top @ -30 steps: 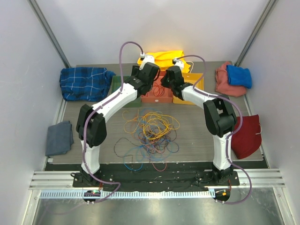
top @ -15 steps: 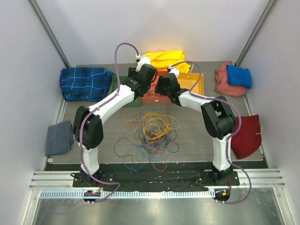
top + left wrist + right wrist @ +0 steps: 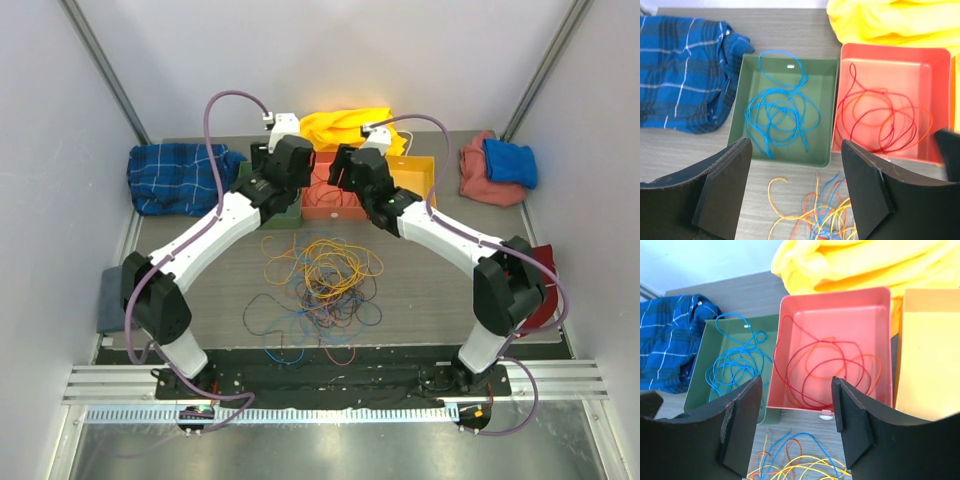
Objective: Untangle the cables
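The cables [image 3: 325,283] — thin, many-coloured loops — lie tangled on the table [image 3: 200,285].

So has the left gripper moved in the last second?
Yes. In the top view the left gripper has shifted left, from above the red tray toward the green tray.

The right gripper [image 3: 796,390] stood with jaws apart, the red tray [image 3: 850,320] between them holding red and orange cables [image 3: 830,370], blue cables [image 3: 735,365] in the adjoining green tray [image 3: 697,385].
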Tool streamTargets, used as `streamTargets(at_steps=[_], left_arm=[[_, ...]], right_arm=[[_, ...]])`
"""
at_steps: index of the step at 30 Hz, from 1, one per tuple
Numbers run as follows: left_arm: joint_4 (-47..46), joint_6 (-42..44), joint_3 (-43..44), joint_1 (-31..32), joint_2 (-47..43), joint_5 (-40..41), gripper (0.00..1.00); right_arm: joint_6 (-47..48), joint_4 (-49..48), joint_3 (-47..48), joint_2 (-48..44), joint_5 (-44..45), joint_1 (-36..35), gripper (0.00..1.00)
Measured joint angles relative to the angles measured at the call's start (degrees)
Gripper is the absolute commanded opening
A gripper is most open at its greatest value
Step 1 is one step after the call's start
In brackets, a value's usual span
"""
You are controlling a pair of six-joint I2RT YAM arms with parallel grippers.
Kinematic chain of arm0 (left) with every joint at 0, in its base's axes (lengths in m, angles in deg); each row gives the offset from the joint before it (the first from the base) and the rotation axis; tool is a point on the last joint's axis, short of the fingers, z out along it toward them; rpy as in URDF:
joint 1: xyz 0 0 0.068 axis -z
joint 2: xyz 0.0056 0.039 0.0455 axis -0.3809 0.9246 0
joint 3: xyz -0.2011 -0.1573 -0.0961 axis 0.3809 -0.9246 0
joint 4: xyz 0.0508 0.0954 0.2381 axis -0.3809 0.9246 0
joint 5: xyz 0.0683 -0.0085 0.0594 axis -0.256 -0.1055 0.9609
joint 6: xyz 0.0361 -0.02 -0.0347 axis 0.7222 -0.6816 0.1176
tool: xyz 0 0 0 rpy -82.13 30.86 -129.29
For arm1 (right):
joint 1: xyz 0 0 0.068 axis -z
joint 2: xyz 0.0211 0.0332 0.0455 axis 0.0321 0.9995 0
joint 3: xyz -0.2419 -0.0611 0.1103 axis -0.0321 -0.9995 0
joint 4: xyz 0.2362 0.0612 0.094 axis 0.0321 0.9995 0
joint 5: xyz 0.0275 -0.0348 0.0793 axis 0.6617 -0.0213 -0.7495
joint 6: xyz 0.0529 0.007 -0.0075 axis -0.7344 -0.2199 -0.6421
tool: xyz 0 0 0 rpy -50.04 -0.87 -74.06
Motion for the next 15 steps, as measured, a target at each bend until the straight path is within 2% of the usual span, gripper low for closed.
streamTargets(at_steps=[4,8,12,15], left_arm=[[0.1,-2.2,-4.4,0.0,-2.8,-0.2,0.77],[1.0,-5.3,-11.0,0.0,-7.0,-3.1,0.75],[1.5,-8.3,-19.7,0.0,-15.8,-9.9,0.75],[0.3,-11.0,-28.1,0.0,-25.1,-15.7,0.8]], right_arm=[[0.8,0.1,-2.0,-1.4,1.7,0.0,0.61],[0.8,1.3,-8.6,-3.9,1.0,0.4,0.59],[0.4,3.3,-18.5,-11.5,-1.1,-1.2,0.58],[-0.7,3.9,-26.0,-19.3,-1.7,-6.4,0.59]])
